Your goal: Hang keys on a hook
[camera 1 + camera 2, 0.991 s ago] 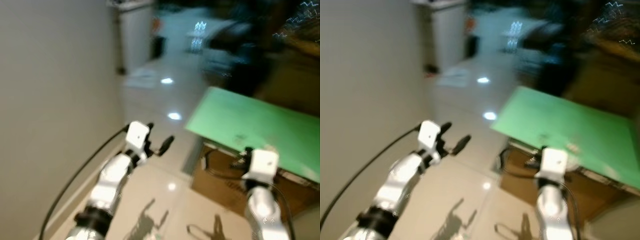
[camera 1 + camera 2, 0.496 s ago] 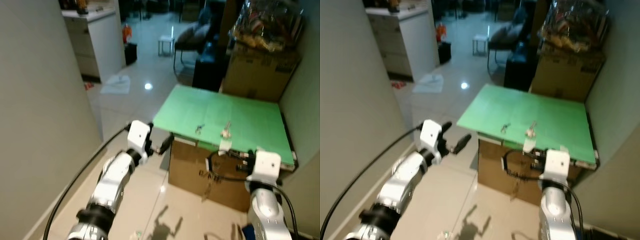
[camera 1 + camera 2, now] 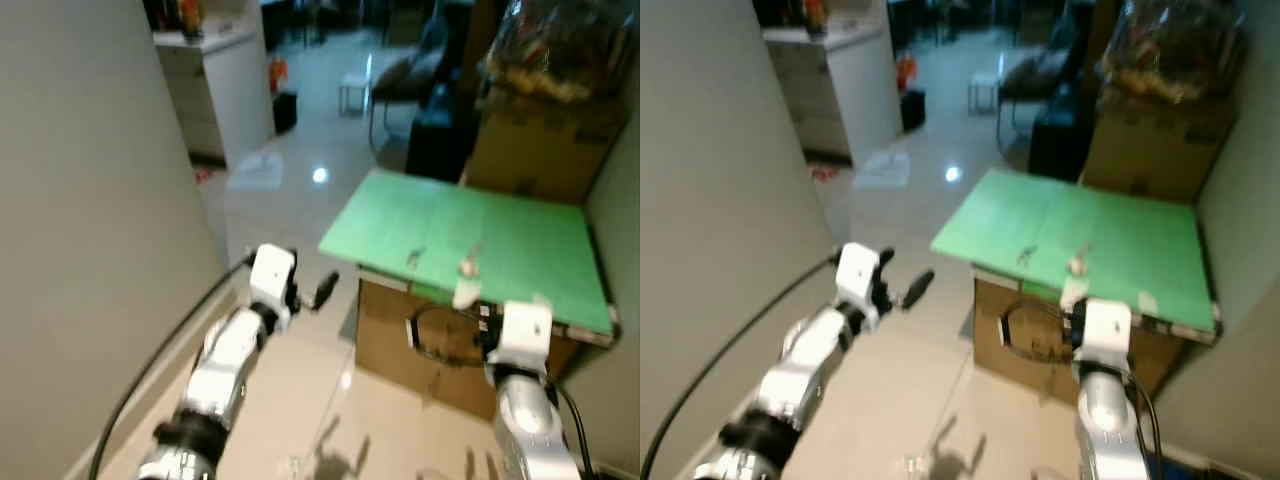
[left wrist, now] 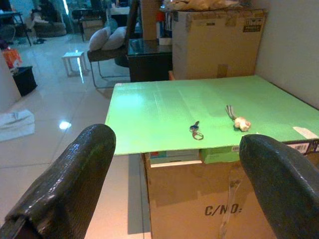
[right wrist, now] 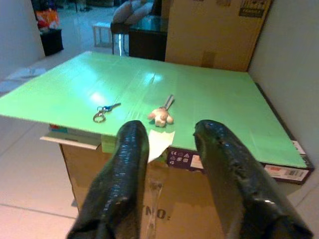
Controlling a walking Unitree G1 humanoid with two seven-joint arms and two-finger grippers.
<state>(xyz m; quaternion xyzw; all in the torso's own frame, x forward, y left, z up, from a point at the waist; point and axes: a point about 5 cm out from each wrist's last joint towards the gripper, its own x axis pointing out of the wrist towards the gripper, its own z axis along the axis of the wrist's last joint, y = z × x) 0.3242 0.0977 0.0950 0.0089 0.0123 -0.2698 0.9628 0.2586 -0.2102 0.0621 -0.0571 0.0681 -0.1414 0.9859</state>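
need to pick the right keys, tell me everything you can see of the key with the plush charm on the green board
The key with the plush charm lies flat on the green board, untouched. A slim metallic key points toward the board's far edge; a small cream, soft-looking toy sits at its near end. It rests right of the plain key ring, apart from it, near the board's front edge.

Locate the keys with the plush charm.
The plush-charm keys lie on the green board atop the cardboard box, ahead of the right gripper, right of the smaller keys.
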